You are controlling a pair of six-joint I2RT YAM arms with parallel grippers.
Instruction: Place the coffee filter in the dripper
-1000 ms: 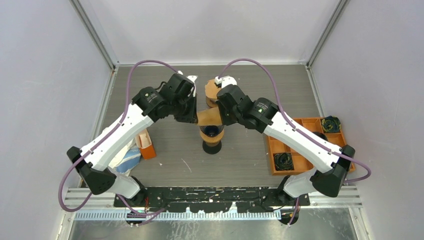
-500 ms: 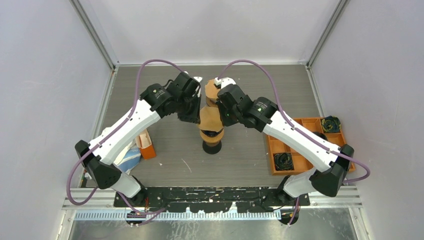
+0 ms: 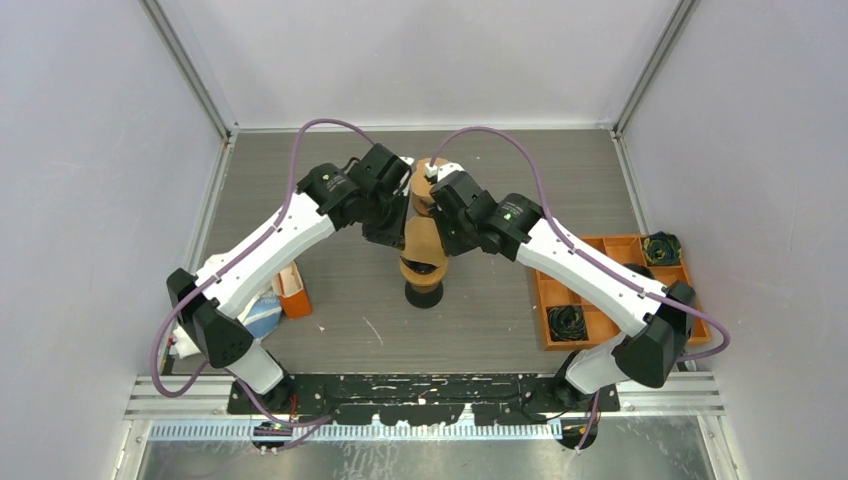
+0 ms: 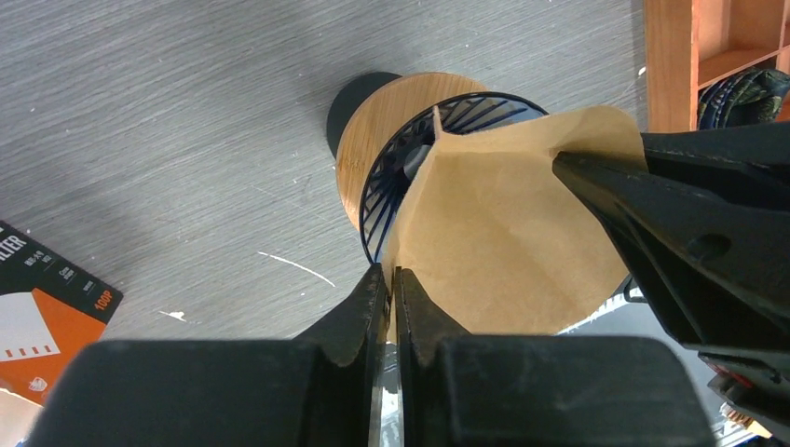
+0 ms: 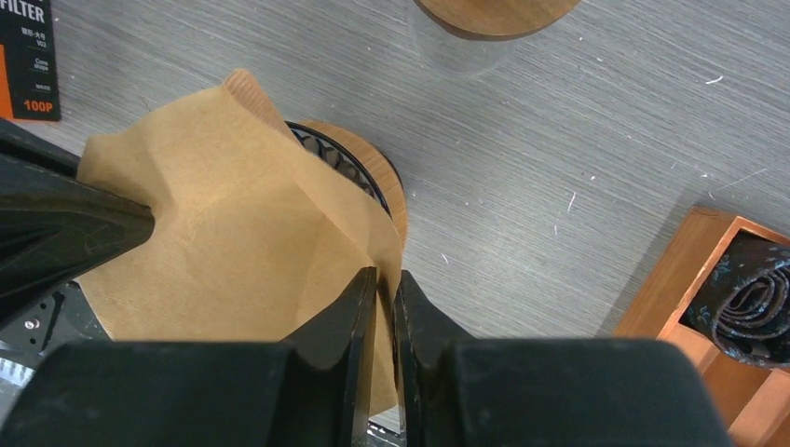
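The coffee filter (image 4: 503, 233) is off the table and hangs directly above the dripper (image 4: 368, 149), held up by both arms. The left gripper (image 4: 389, 291) is pinched shut on one edge of the paper. The right gripper (image 5: 380, 291) is pinched shut on the opposite edge, so the sheet spans the dripper's mouth.

The pick-up and the carry to the dripper look finished. The seating itself is not: the paper reads as a mostly flat fan rather than an opened cone, and its point does not appear to be down among the ribs. What seems left is lowering it in, letting it spread against the ribbed wall, and releasing both edges.

The top view shows the paper centred over the dripper and hiding most of its mouth, but neither pinch can be read there. The left wrist view shows the dark ribs exposed beside the filter's edge, which suggests the paper sits above them. It also shows an orange filter box (image 4: 47, 317) well off to one side of the dripper. The right wrist view adds a wood-lidded jar (image 5: 489, 14) just beyond the dripper and a wooden tray (image 5: 685, 279) away from it.
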